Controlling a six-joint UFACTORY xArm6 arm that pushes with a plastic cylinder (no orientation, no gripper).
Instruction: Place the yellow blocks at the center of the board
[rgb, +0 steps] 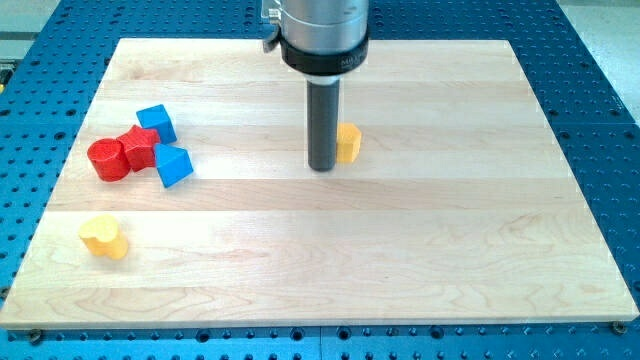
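Fingers are absent: my tip (322, 167) touches the small yellow block (348, 143), so it should circle to the far yellow heart-shaped block (104, 237) on the wooden table (420, 250).

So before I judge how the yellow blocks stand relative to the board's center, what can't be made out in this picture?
- Yellow block by my tip, camera view: the rod hides its left part, so shape and contact are unclear.
- Arm, camera view: cut off by the view's top edge above the grey collar.
- Red blocks, camera view: packed against the left side of two blue blocks, partly hidden, outlines uncertain.
- Yellow block at the lower left: exact shape too small to tell.
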